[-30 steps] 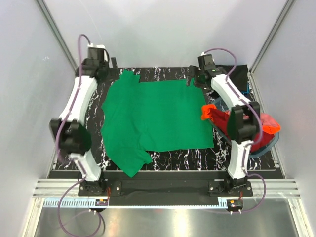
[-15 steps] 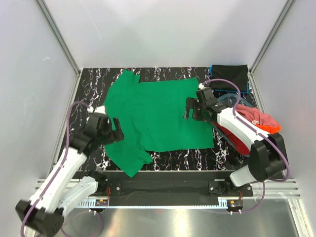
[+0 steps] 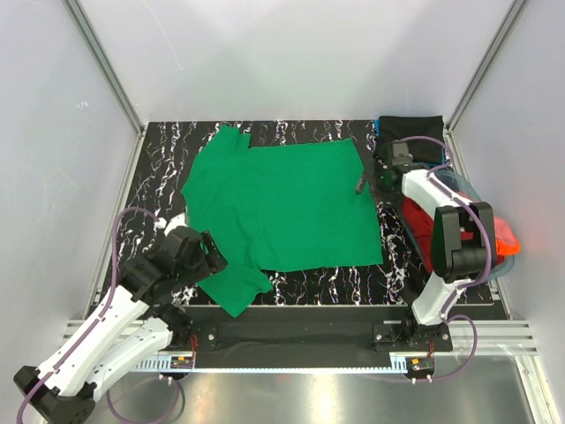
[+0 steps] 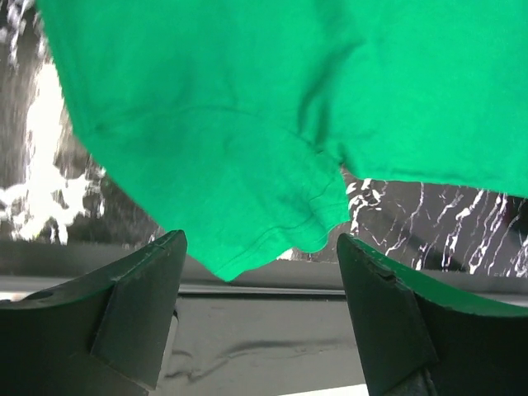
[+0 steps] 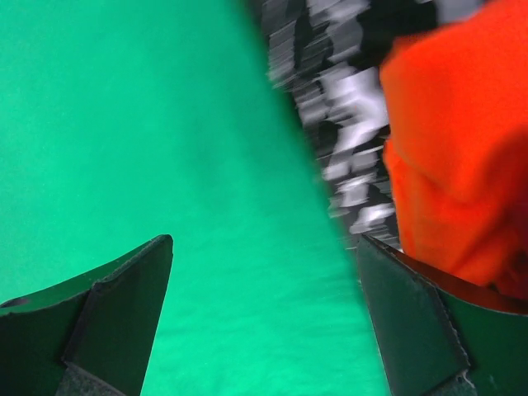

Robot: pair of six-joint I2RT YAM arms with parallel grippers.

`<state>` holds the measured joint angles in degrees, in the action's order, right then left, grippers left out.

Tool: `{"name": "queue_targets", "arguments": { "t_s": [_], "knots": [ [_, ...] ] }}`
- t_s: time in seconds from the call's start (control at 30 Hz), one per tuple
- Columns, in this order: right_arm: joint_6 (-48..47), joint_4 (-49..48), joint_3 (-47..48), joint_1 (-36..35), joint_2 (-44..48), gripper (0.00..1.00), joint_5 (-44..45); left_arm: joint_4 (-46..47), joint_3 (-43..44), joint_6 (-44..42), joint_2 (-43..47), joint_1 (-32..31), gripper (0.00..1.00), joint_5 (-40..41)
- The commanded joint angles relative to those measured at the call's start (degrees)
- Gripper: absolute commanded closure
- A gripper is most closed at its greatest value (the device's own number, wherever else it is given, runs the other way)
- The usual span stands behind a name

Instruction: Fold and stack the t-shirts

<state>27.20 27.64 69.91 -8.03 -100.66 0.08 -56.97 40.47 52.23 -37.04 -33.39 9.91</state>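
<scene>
A bright green t-shirt (image 3: 282, 208) lies spread flat across the middle of a black marbled desk (image 3: 159, 168). The left gripper (image 3: 212, 253) hovers just beside the shirt's near left sleeve, jaws apart and holding nothing. The right gripper (image 3: 364, 184) is over the shirt's far right edge, jaws wide apart and empty. To the right, a red t-shirt (image 3: 419, 225) and an orange t-shirt (image 3: 505, 243) sit heaped in a clear tub (image 3: 465, 188), and a black t-shirt (image 3: 415, 132) lies in the far right corner

Bright green tee (image 3: 282, 203), blk/wht marbled table (image 3: 163, 168), orange tee (image 3: 505, 240), blk tee (image 3: 415, 128)
</scene>
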Motion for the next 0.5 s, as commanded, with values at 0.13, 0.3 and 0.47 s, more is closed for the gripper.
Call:
{"name": "queue_targets", "arguments": {
  "t_s": [0.13, 0.3, 0.47],
  "knots": [
    [-1.02, 2.95, -0.2, 2.58, 7.84, 0.0, 2.04, -4.64, -3.64, 13.59, -0.04, -5.97, 0.24, 7.22],
    [0.83, 3.03, -4.77, 2.5, 16.97, 0.0, -1.82, -6.58, -7.41, 24.31, -1.81, -15.8, 0.29, 10.12],
    [2.07, 3.39, -11.45, 2.32, 25.41, 0.0, -4.9, -1.93, -11.54, 31.35, -3.83, -22.76, 0.29, 10.48]
  ]
}}
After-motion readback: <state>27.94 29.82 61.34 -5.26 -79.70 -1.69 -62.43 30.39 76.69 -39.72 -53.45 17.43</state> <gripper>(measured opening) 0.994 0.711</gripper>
